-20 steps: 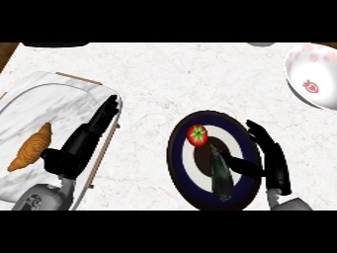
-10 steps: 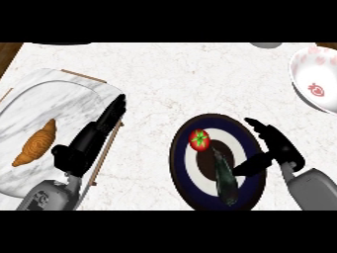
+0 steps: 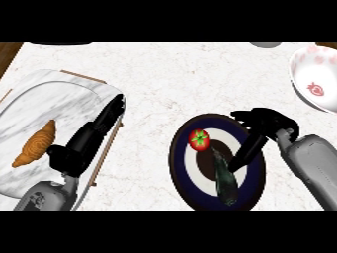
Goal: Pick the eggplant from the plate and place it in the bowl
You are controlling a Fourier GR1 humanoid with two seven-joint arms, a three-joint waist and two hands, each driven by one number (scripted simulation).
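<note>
White marble counter point(image 3: 163, 79) fills my view, with brown wood showing at its far left edge.

Item, far left: marble tray point(image 3: 14, 118) with a wooden rim. Contents: one croissant point(image 3: 36, 144), lying diagonally on the tray's left half.

Item: my left hand point(image 3: 87, 141), resting along the tray's right edge, fingers straight and held together, pointing up and to the right. It holds nothing.

Item, centre right: dark plate point(image 3: 186, 183) with a white ring, appearing taller than wide. Contents: one red tomato point(image 3: 199, 140) with a green top, on the plate's upper left part, and the eggplant point(image 3: 225, 179).

Item: eggplant, dark and slender, lying on the plate. Its long axis runs from just below the tomato down and slightly to the right; the narrower end points toward the tomato, and the other end reaches close to the plate's lower rim.

Item: my right hand point(image 3: 262, 129), over the plate's upper right side. Fingers are curled at the top, and one dark digit reaches down and left to the eggplant's upper part. I cannot tell whether it touches the eggplant or whether the hand has closed on it.

Item, top right: white bowl point(image 3: 310, 69) with pink markings and a strawberry motif inside, partly cut off by the view's edge, well apart from the plate. I see no contents in it.
</note>
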